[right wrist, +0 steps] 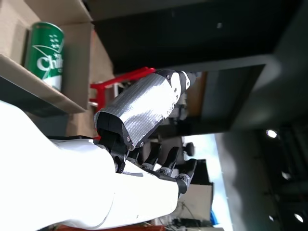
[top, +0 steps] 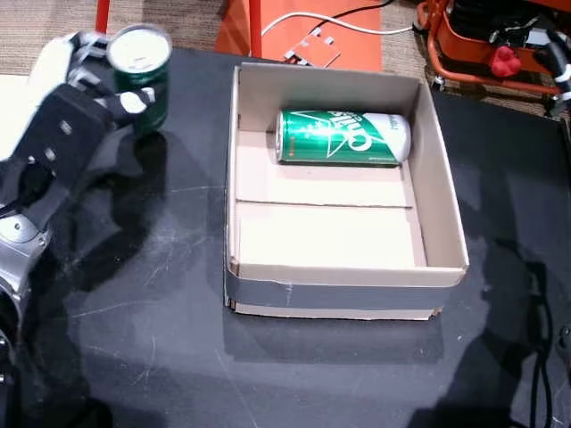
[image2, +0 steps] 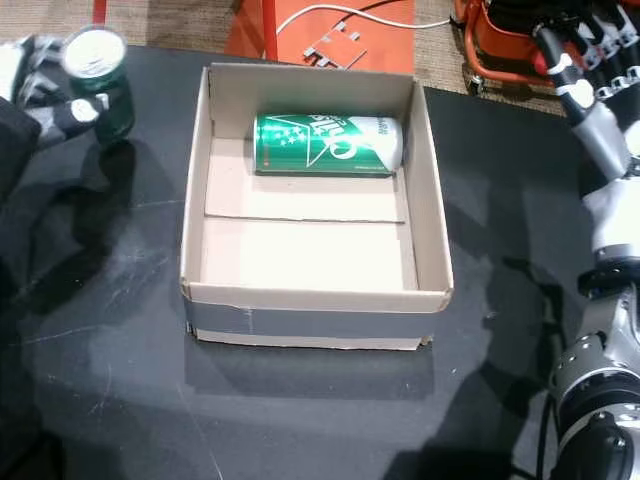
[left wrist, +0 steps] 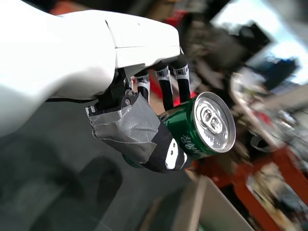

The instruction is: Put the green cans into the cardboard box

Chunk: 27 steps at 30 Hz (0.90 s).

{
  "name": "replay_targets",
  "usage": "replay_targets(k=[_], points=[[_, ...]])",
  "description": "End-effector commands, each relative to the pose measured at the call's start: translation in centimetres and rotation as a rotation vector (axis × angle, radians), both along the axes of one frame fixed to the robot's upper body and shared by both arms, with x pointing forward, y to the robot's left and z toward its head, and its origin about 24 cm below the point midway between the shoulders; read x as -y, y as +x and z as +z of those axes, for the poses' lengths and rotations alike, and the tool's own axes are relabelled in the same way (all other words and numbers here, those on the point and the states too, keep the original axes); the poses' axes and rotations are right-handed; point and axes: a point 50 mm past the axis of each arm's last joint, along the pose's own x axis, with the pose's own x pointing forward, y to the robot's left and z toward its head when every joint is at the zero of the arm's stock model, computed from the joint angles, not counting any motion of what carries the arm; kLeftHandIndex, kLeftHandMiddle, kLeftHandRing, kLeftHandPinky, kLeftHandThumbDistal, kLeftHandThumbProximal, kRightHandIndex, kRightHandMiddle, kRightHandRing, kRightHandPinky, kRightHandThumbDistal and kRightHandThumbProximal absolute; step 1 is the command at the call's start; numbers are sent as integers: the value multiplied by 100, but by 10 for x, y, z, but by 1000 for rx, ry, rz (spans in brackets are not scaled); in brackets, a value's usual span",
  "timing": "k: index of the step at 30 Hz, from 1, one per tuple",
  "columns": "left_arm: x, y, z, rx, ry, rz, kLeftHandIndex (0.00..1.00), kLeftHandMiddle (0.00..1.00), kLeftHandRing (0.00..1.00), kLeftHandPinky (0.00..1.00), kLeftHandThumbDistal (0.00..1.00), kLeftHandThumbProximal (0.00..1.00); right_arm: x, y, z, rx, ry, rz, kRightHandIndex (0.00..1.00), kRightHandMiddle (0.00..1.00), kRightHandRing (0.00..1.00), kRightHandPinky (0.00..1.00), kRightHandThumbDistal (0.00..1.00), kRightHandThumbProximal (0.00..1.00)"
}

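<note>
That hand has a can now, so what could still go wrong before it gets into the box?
The left hand grips the held can low on its side, fingers and taped thumb pinching it, so it might slip. To get inside it must clear the cardboard box wall, which it could bump. It could also land on the can lying inside.

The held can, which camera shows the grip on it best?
The left wrist view: the left hand wraps the held can, thumb and fingers visible. Both head views show it small at the table's far corner; the right wrist view misses it.
</note>
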Motion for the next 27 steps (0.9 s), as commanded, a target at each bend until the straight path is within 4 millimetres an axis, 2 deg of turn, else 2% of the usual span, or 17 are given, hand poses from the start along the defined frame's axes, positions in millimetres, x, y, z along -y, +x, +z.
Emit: replay_targets(k=[1, 4, 8, 9, 11, 13, 14, 15, 17, 20, 21, 24, 25, 27], points=[[18, 4, 32, 172, 71, -84, 32, 33, 37, 38, 19, 0, -9, 3, -5, -51, -6, 27, 70, 78, 82, 87, 100, 40], [37, 3, 56, 331, 192, -187, 27, 32, 36, 37, 12, 0, -22, 6, -12, -111, -16, 60, 70, 78, 82, 86, 95, 36], [57, -1, 82, 490, 308, -306, 28, 34, 36, 38, 11, 0, -39, 9, -20, -183, -76, 95, 71, 78, 82, 85, 92, 34], [61, -3, 87, 535, 345, -330, 27, 33, 36, 38, 15, 0, -43, 9, -21, -202, -92, 99, 71, 77, 82, 85, 91, 34], [72, -7, 96, 679, 510, -396, 26, 34, 37, 37, 30, 0, -49, 10, -26, -244, -118, 113, 73, 77, 82, 85, 89, 31], [88, -13, 104, 894, 749, -514, 25, 33, 35, 36, 58, 0, -56, 10, -31, -283, -123, 140, 75, 77, 83, 85, 87, 27], [94, -16, 106, 991, 844, -575, 25, 33, 34, 36, 62, 0, -58, 10, -33, -296, -121, 152, 76, 78, 83, 85, 91, 28], [99, -17, 107, 1072, 915, -625, 25, 33, 34, 36, 62, 0, -60, 10, -34, -303, -124, 159, 77, 78, 83, 85, 92, 30], [111, -21, 107, 1188, 1010, -727, 24, 32, 32, 35, 54, 0, -63, 10, -35, -310, -132, 167, 76, 78, 83, 84, 96, 31], [124, -26, 103, 1266, 1039, -857, 22, 30, 29, 33, 57, 0, -66, 10, -34, -307, -164, 164, 75, 77, 82, 83, 100, 34], [126, -28, 101, 1281, 1033, -879, 22, 29, 28, 32, 57, 0, -67, 11, -34, -304, -171, 163, 75, 77, 81, 83, 100, 35], [130, -30, 89, 1280, 1012, -931, 25, 32, 30, 35, 51, 0, -67, 11, -32, -293, -150, 166, 80, 86, 86, 81, 96, 36], [131, -31, 84, 1269, 1009, -946, 25, 32, 30, 35, 51, 0, -66, 11, -31, -287, -145, 163, 80, 85, 85, 82, 94, 37], [132, -32, 76, 1233, 1011, -972, 24, 32, 30, 35, 48, 0, -64, 11, -31, -282, -124, 150, 80, 85, 84, 84, 99, 38]])
